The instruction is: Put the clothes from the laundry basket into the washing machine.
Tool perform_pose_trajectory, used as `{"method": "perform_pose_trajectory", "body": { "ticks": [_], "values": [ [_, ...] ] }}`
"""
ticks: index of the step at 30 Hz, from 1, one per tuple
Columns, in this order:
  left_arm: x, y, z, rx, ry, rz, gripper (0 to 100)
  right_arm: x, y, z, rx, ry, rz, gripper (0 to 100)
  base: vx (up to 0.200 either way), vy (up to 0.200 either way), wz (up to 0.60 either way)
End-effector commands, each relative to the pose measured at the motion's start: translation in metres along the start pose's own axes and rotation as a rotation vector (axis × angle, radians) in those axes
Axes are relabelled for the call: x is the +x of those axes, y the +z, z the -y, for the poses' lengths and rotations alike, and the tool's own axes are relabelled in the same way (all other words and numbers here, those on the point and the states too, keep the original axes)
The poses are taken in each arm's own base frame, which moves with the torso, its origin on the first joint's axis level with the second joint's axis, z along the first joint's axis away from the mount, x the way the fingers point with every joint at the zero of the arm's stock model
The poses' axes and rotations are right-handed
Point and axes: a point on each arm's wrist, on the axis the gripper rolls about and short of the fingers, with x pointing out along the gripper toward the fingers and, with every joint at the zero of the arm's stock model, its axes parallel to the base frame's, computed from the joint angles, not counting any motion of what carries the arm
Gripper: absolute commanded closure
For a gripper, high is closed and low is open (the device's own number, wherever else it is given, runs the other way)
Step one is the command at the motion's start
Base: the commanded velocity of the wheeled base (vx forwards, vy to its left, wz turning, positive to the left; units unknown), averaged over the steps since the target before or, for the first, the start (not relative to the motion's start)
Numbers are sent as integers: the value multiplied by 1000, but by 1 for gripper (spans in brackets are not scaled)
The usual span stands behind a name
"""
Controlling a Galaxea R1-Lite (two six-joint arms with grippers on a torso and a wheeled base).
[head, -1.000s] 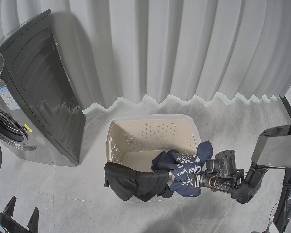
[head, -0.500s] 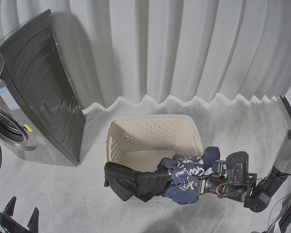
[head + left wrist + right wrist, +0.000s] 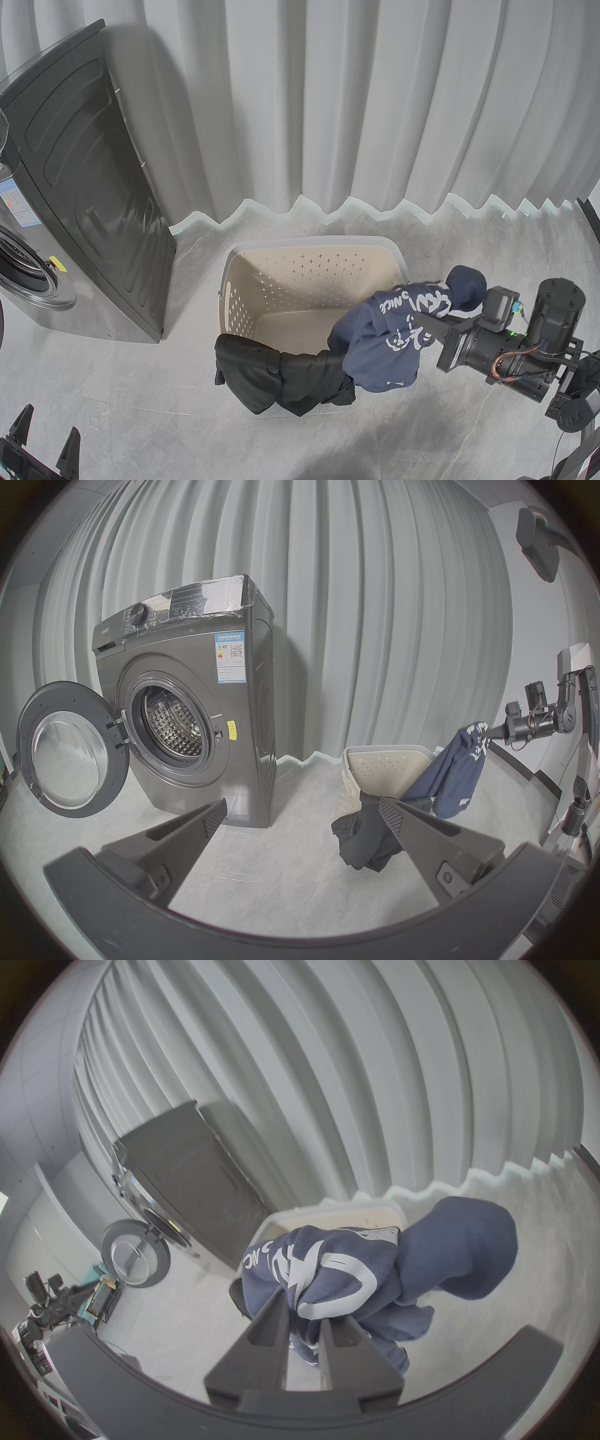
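1. Now the right end effector has risen and drawn back toward the robot's right, taking the navy printed garment with it; a second ago the cloth lay bunched on the near right corner of the laundry basket.
2. Its fingers are nearly closed, pinching a fold of the navy garment, which hangs from them over that corner, its lower edge just beside the black garment.
3. The black garment has not moved: it is draped over the basket's near rim, part inside and part hanging outside.
4. The basket stands on the floor before the curtain.
5. The washing machine is to the robot's left, well apart from the basket, its door swung open and the steel drum showing.
6. The left end effector stays still, well above the floor, fingers spread wide, gripping nothing.
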Motion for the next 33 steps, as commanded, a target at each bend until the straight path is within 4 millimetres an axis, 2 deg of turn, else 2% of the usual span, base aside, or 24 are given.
{"method": "perform_pose_trajectory", "body": {
  "ticks": [1,6,10,14,29,33],
  "values": [
    [0,-4,0,1,1,-3,0,-13,29,-9,-26,59,162,100,0,0,0],
    [0,-4,0,1,1,-3,0,-6,53,-11,-74,64,286,100,0,0,0],
    [0,-4,0,1,-1,-3,0,-6,63,-13,-79,79,315,100,0,0,0],
    [0,-4,0,4,-2,-4,0,-8,62,-18,-107,100,318,100,0,0,0],
    [1,-4,0,4,-4,-7,0,-22,73,-23,-152,147,383,100,-200,0,0],
    [0,-4,0,2,-4,-6,0,-22,72,-23,-155,157,376,100,0,0,0]
  ]
}}
